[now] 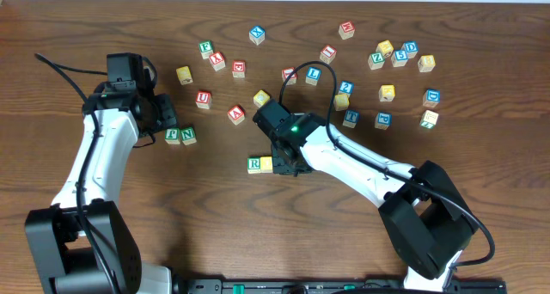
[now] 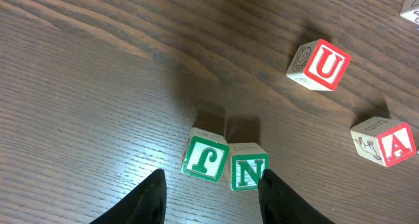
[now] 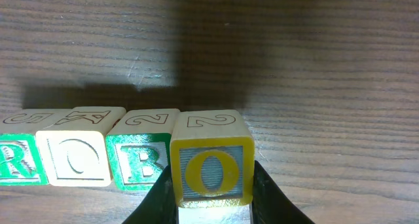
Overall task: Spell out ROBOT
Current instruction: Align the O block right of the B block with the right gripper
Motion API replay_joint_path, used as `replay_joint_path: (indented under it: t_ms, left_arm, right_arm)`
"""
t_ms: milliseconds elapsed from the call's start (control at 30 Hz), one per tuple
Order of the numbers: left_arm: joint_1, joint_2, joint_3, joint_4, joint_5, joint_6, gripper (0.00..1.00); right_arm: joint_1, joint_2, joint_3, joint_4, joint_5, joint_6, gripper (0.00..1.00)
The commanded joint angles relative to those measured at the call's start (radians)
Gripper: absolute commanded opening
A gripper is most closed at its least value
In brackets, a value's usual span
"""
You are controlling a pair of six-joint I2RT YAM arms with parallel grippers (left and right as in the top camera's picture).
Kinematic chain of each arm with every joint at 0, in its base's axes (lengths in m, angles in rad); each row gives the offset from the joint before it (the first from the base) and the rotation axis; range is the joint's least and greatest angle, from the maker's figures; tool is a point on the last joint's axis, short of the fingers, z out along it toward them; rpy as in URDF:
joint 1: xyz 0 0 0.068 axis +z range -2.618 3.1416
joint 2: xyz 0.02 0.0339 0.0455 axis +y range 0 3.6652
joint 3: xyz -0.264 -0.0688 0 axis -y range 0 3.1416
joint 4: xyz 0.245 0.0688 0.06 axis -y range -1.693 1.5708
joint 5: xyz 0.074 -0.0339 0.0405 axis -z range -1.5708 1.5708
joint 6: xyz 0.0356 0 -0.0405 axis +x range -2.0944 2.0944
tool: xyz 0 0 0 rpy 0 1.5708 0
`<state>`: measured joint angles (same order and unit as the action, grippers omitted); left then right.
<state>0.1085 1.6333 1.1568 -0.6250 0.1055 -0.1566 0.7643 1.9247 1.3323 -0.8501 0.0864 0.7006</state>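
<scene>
our right tool (image 3: pixel 211 196) grips the o cube (image 3: pixel 211 168), touching the b cube (image 3: pixel 141 162) at its nine o'clock. left tool (image 2: pixel 213 174) seems released.

The R block (image 3: pixel 13 160), O block (image 3: pixel 75 160), B block (image 3: pixel 141 164) and second O block (image 3: pixel 211 171) touch in a row. The second O block sits between the right gripper's (image 3: pixel 213 177) fingers. The J block (image 2: pixel 205 158) and N block (image 2: pixel 249 173) sit side by side.
</scene>
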Motion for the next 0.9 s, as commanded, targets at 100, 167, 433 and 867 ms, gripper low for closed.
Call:
replay_joint_path:
  t_ms: [100, 167, 433, 867]
  left_arm:
    - [0.001, -0.008, 0.018, -0.003, -0.004, 0.007, 0.45]
    - [0.001, -0.008, 0.018, -0.003, -0.004, 0.007, 0.45]
    - [0.001, -0.008, 0.018, -0.003, -0.004, 0.007, 0.45]
    - [0.001, -0.008, 0.018, -0.003, -0.004, 0.007, 0.45]
  right_arm:
    - [0.014, -0.009, -0.007, 0.002, 0.02, 0.017, 0.04]
    - [0.014, -0.009, -0.007, -0.001, 0.021, 0.017, 0.04]
    - [0.016, -0.009, -0.007, -0.058, 0.08, 0.028, 0.03]
    - [0.016, -0.009, -0.118, 0.091, 0.023, 0.007, 0.05]
